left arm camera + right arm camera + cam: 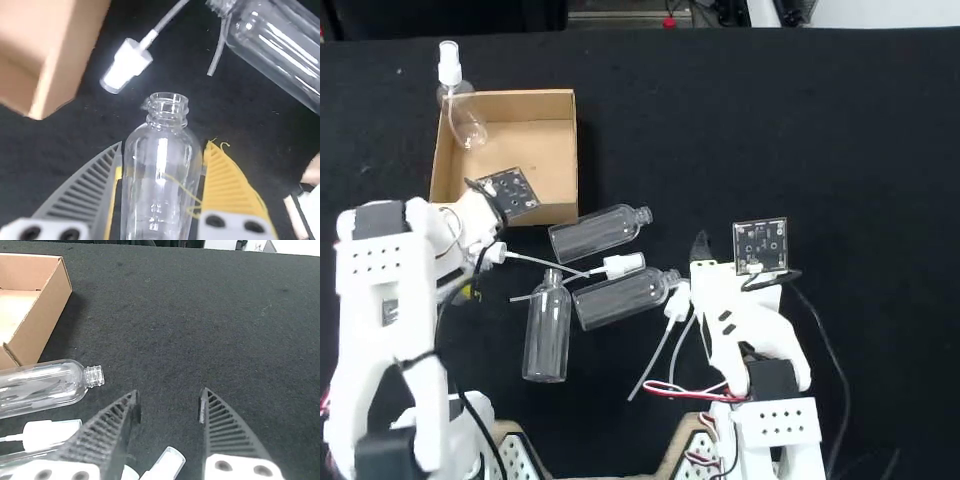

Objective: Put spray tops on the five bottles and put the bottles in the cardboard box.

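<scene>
My left gripper (163, 145) is shut on a clear, uncapped bottle (160, 165), its grey and yellow fingers pressing both sides. A white spray top (125, 65) lies on the table just beyond the bottle's neck. In the high view this bottle is hidden under the left arm. My right gripper (169, 394) stands open over bare black table, holding nothing. Three uncapped bottles (600, 230), (625, 295), (548, 325) lie between the arms. Loose spray tops (625, 265), (677, 300) lie among them. One capped bottle (460, 100) leans in the cardboard box (570, 150).
The table is covered in black cloth (800, 130), open to the right and far side. A thin dip tube (655, 365) trails beside the right arm. The box corner (45, 75) is close to the left gripper.
</scene>
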Available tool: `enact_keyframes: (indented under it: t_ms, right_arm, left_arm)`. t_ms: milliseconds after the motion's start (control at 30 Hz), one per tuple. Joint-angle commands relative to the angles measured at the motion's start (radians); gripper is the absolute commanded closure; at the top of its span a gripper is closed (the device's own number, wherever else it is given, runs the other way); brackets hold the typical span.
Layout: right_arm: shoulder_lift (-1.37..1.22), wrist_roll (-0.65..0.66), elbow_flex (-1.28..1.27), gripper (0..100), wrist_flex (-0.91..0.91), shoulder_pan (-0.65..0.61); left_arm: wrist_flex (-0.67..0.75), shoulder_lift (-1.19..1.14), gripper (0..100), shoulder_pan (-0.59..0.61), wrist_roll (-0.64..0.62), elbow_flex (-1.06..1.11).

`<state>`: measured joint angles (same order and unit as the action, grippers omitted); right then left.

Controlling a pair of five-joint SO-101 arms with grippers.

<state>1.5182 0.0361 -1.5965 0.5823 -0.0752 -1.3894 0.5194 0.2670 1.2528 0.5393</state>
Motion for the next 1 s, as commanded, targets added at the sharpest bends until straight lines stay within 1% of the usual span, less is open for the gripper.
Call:
enact_keyframes:
  t_ms: [0,133,233,367,433,500,600,700,800,867,967]
  right_arm:
    - [0.021,0.009,0.039,80.8,-0.002,0.015]
    - [0.015,0.009,0.139,80.8,0.138,0.011]
    - [0.013,0.009,0.196,80.8,0.199,0.011]
    - [0.013,0.009,0.214,80.8,0.206,0.011]
    - [0.013,0.009,0.225,80.8,0.21,0.011]
    - [0.012,0.009,0.236,80.8,0.212,0.012]
    - [0.012,0.009,0.242,80.8,0.213,0.015]
    - [-0.001,0.009,0.246,80.8,0.215,0.012]
    - [-0.07,0.009,0.286,80.8,0.213,0.012]
    - [-0.153,0.008,0.329,80.8,0.213,0.012]
    - [-0.303,0.003,0.387,80.8,0.213,0.012]
  left_arm:
    - [0.0,0.1,81,-0.022,-0.106,0.007]
    - [0.002,0.153,81,-0.07,-0.315,0.047]
    - [0.011,0.181,81,-0.084,-0.459,0.047]
    - [0.121,0.195,81,-0.122,-0.663,0.05]
    - [0.176,0.195,81,-0.159,-0.77,0.051]
    - [0.226,0.195,81,-0.196,-0.852,0.067]
    - [0.311,0.196,81,-0.226,-0.911,0.13]
    - [0.413,0.196,81,-0.225,-0.934,0.22]
    - [0.491,0.196,81,-0.225,-0.976,0.285]
    - [0.52,0.196,81,-0.225,-1.011,0.303]
    - [0.52,0.196,81,-0.225,-1.048,0.308]
